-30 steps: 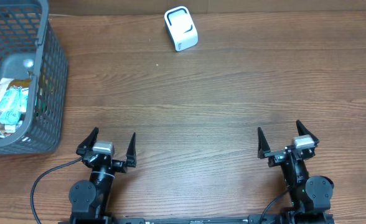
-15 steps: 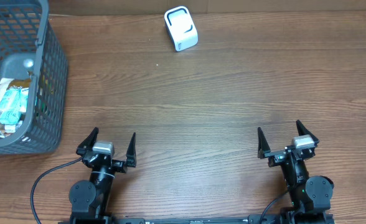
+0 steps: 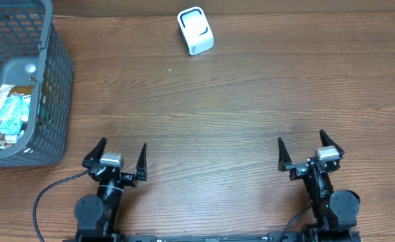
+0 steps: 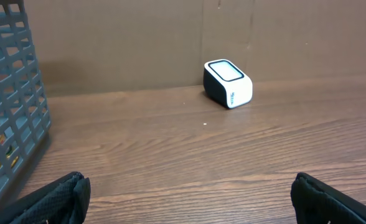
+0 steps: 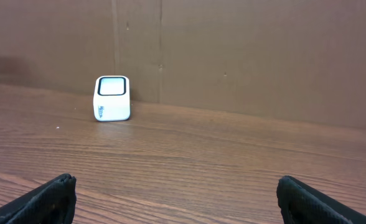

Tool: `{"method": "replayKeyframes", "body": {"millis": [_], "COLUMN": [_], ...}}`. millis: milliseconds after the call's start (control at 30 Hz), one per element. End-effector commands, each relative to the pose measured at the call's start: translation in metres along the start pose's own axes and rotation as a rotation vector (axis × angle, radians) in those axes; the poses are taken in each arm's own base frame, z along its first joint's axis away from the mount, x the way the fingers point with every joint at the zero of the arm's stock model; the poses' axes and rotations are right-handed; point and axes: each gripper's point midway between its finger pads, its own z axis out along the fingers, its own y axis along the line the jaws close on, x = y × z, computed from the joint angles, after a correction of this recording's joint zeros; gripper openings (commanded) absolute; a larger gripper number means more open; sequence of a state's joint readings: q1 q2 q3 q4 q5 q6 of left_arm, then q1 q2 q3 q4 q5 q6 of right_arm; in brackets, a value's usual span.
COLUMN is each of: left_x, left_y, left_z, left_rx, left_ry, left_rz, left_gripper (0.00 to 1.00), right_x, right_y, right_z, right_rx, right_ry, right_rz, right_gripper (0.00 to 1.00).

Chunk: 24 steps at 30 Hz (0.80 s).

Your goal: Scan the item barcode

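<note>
- Brown wood-grain worktop (image 3: 238,114); a plain brown board wall (image 4: 139,43) closes off its far edge.
- Items to scan: packets (image 3: 8,115) lying in the grey mesh basket (image 3: 58,74) at the left end of the worktop. No barcode is legible in any view, so I cannot yet say which packet to take.
- White scanner (image 3: 195,30) stands at the far edge near the middle, just before the wall, with its dark-framed window on top.
- Change over the last second: none. Arms, basket and scanner all sit as they were. My judgement is that the task is at its start: nothing picked, nothing scanned.
- My left gripper (image 3: 123,145) is at the near edge, jaws spread wide and empty, with the basket near on its left.
- My right gripper (image 3: 301,138) is also at the near edge, spread wide and empty, well apart from the basket.
- Room: bare worktop lies between both grippers and the scanner.
- Limits: the basket's wall and rim mean I would enter from above, and the wall just behind the scanner leaves little room to overshoot.
- The left arm looks better placed for the pick.
</note>
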<state>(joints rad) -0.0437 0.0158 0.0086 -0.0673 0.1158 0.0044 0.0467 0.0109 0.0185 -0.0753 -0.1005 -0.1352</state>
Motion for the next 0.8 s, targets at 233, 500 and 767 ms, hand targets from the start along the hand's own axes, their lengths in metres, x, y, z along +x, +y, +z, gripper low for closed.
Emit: {"method": "replayKeyframes", "body": {"millis": [233,500,767], "left_x": [-0.003,-0.063,-0.125], "left_y": [-0.002,0.019,0.034], "left_z": [-0.001,-0.018,-0.047], "left_rx": [0.015,-0.117,-0.221], "left_ry": [-0.018,-0.114,-0.103], "left_rz": [0.016,-0.043,-0.143], "left_gripper": [0.99,1.0,0.99], "right_x": [0.003,0.003,0.003], "right_y": [0.002,0.002,0.002], "right_z": [0.0,0.0,0.0], "right_rx": [-0.01,-0.01,-0.01], "right_ry": [0.001,0.001,0.001], "right_rz": [-0.004,-0.004,-0.004], "right_gripper": [1.0,1.0,1.0]}}
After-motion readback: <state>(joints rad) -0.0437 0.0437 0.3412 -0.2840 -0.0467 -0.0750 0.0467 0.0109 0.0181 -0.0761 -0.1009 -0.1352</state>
